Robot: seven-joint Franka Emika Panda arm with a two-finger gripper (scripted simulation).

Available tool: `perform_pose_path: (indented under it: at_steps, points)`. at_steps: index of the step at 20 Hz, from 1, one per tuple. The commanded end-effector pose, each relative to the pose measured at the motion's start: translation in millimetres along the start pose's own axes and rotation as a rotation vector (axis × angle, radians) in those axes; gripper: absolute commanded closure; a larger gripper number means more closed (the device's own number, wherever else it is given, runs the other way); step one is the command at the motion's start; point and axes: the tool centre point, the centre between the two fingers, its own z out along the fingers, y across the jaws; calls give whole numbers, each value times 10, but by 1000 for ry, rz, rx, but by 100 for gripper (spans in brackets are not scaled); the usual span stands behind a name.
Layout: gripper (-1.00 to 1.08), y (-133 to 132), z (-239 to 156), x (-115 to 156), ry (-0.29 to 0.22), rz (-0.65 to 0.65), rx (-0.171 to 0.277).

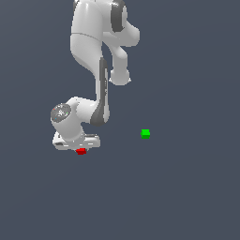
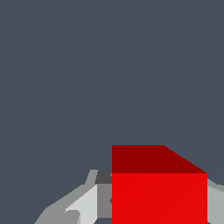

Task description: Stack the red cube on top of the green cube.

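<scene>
Wrist view shows the red cube (image 2: 159, 192) at lower right, set between the pale fingers (image 2: 83, 208) of my gripper (image 2: 157, 205); one finger shows on each side of it, and the claw looks pressed onto the cube's flanks, though I cannot make out the contact itself. From the exterior view, the gripper (image 1: 79, 146) sits low at about eight o'clock in the scene, the red cube (image 1: 81, 151) peeking out beneath it, while the green cube (image 1: 145, 134) stands alone, well apart, just past centre toward three o'clock.

I judge the step in hand to be securing the grasp and carrying. To do it well, I would confirm the pinch is square on opposite faces before raising the arm, lift straight up until the cube clears the green one's height with margin, then travel toward three o'clock without tilting the wrist. Over the target I would line up the edges of both cubes, descend slowly, and release only once the red face rests flat on the green, since an off-centre drop on such a small footprint could tip it.
</scene>
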Motion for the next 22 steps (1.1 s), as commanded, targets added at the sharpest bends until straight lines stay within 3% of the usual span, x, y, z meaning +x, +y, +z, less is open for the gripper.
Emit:
perform_pose_path:
  at_steps: [1, 7, 22]
  points:
    - [108, -3, -5, 1, 0, 0, 0]
    - [108, -6, -151, -6, 0, 0, 0]
    - [108, -7, -976, -7, 0, 0, 0]
